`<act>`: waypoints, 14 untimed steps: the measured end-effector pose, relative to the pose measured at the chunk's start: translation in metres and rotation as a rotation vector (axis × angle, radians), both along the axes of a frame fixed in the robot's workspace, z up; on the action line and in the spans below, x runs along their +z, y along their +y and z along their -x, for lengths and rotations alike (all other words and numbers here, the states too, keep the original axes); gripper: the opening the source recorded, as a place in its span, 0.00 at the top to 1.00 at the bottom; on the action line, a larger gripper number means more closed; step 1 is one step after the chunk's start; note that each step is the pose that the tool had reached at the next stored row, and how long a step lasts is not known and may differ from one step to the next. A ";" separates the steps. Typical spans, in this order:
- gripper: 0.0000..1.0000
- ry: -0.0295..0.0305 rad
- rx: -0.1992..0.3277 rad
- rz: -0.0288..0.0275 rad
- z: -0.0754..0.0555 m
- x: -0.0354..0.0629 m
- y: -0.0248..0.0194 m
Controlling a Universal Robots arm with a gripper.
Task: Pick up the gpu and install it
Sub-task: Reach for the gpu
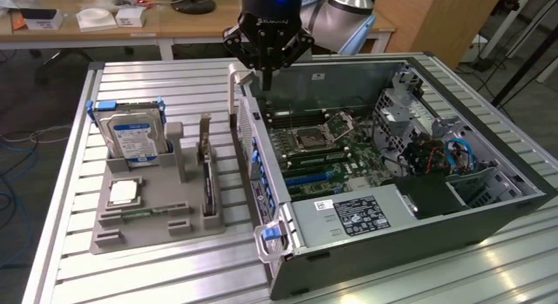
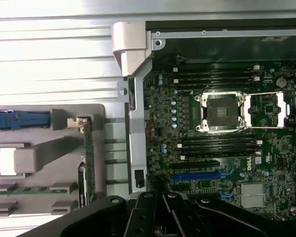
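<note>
At the exterior view's left, the hard drive (image 1: 131, 137) stands in the grey tray (image 1: 140, 233) on the bench (image 1: 65, 265). Just beside it on the same tray, the gpu (image 1: 206, 161) stands on edge in its slot, untouched. We see it as a thin green strip (image 2: 89, 153) in the wrist view.

Further right, the gripper (image 1: 265, 80) hangs above the rear wall of the open computer case (image 1: 488, 219). Its jaws are clenched on nothing, well apart from the card.

We judge the main risks to be these:
- Clenched jaws cannot straddle so thin a card.
- A skewed grip could tilt it against the tray's posts.
- Poor alignment with the blue slot (image 2: 197, 175) could stress the motherboard (image 1: 349, 153).

The card shows us only its edge, so we cannot make out its fan face or how deep it sits. In the wrist view the tray is cut off, and the gripper's dark body covers the board below the blue slot.
</note>
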State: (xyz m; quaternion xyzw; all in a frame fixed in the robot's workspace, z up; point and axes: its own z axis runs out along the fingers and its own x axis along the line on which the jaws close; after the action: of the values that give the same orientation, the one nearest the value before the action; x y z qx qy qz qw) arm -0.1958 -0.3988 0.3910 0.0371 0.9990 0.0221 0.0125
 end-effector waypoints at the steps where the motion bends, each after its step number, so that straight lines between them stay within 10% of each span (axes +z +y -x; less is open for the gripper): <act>1: 0.89 -0.0001 0.000 0.0000 0.002 -0.0001 0.0000; 14: 0.89 0.0000 0.002 0.0000 0.028 -0.0006 0.0000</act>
State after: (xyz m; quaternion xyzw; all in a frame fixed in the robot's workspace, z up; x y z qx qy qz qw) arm -0.2238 -0.3988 0.3904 0.0361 0.9990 0.0221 0.0125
